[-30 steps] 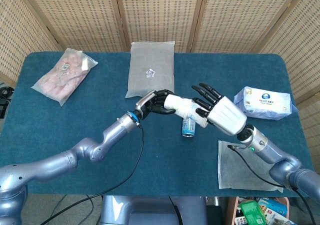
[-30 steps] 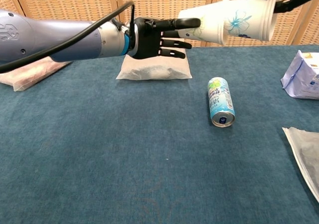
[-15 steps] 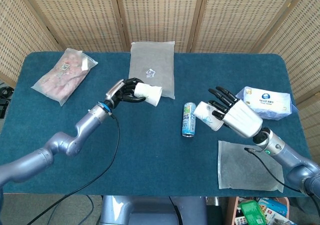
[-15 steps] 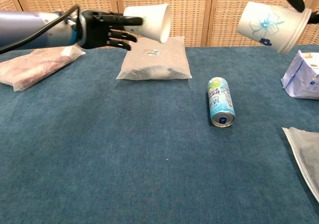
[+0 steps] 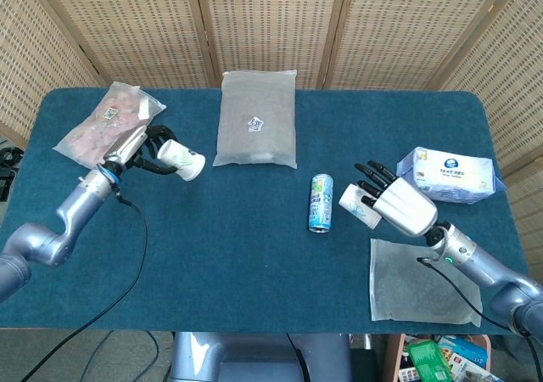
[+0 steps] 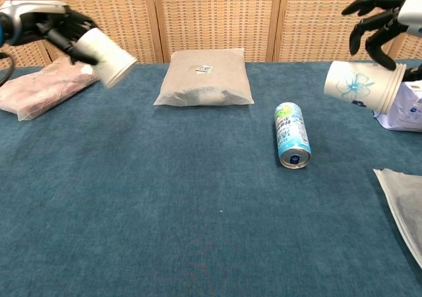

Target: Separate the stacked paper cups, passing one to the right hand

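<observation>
The two paper cups are apart, each in one hand and both above the blue table (image 5: 254,255). The left hand (image 5: 140,148) holds one white cup (image 5: 182,160) at the far left, its fingers wrapped around the closed end; the cup lies tilted on its side with the mouth toward the right, just beside the pink packet (image 5: 109,127). The right hand (image 5: 399,204) holds the flowered cup (image 6: 359,86) at the right side, near the tissue pack (image 5: 448,174); some fingers press on the cup near its rim while the other fingers stand spread above it. I cannot see inside either cup. A drink can (image 5: 320,202) lies on its side on the table between the hands, closer to the right one. The grey pouch (image 5: 257,117) lies at the far middle, and a clear flat bag (image 5: 416,284) lies near the right edge. The chest view shows the blue flower print on the right cup, and the can's end, which the head view does not show; the head view shows both arms and the whole table.
</observation>
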`<state>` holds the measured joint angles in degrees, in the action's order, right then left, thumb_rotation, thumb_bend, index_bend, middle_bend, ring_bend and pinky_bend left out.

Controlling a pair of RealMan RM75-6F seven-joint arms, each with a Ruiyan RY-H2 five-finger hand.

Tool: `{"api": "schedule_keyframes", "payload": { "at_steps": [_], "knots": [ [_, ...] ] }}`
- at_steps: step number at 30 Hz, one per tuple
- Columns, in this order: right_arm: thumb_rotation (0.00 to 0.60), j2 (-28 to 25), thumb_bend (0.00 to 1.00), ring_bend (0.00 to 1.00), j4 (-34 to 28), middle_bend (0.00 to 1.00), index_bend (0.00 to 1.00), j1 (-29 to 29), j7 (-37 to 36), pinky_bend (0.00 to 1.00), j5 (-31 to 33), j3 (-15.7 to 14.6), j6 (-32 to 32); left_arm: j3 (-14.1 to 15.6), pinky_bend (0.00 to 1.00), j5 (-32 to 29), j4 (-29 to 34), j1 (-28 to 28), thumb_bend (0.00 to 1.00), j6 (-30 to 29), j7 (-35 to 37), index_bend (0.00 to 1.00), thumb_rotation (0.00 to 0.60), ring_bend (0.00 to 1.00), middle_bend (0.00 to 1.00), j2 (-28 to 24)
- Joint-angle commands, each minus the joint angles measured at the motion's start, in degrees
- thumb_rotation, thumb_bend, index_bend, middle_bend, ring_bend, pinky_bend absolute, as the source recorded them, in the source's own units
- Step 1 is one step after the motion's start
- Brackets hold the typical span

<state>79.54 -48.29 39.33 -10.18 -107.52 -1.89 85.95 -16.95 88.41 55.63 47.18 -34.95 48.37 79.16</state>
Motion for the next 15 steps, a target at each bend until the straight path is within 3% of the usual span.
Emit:
{"api": "schedule_keyframes", "payload": {
  "at_steps": [1,6,8,10,12,13,15],
  "knots": [
    [0.600,0.1,0.64,0.16,-0.2,0.46,0.75,-0.2,1.3,0.25,0.0,-0.9,-1.6,4.3,0.54,1.5,-1.9,-2.6,0.30,-3.2,-8.4,0.48,0.600,0.49,0.51,-2.1],
    [0.600,-0.2,0.63,0.16,-1.3,0.43,0.74,-0.5,3.1,0.25,0.4,-1.5,-3.2,6.1,0.54,0.3,-2.9,-4.3,0.30,-5.2,-16.4,0.48,0.600,0.49,0.50,-1.4],
    [0.600,-0.4,0.50,0.15,-1.9,0.36,0.64,-0.7,3.6,0.25,0.8,-1.6,-3.8,6.6,0.50,-0.5,-3.2,-4.7,0.30,-5.8,-19.5,0.48,0.600,0.43,0.45,-0.7],
    [0.600,-1.0,0.20,0.09,-2.8,0.23,0.39,-0.9,4.6,0.22,1.5,-1.7,-5.3,6.9,0.36,-1.5,-3.2,-5.1,0.30,-5.7,-21.9,0.36,0.600,0.22,0.23,-0.1],
    [0.600,-1.7,0.05,0.03,-4.2,0.12,0.24,-1.3,6.5,0.13,2.9,-1.5,-7.2,7.2,0.20,-2.9,-2.2,-5.3,0.30,-4.6,-22.5,0.14,0.600,0.05,0.05,-0.1],
    [0.600,-2.2,0.01,0.01,-5.5,0.07,0.18,-1.7,7.4,0.07,4.0,-1.1,-8.1,7.3,0.11,-3.7,-1.2,-5.4,0.29,-3.9,-22.1,0.05,0.600,0.01,0.01,-0.4],
    [0.600,-3.2,0.00,0.00,-8.4,0.02,0.12,-2.4,8.6,0.01,6.1,-0.5,-9.5,7.7,0.02,-4.6,0.2,-5.5,0.25,-2.7,-21.8,0.00,0.600,0.00,0.00,-1.2]
  ]
}}
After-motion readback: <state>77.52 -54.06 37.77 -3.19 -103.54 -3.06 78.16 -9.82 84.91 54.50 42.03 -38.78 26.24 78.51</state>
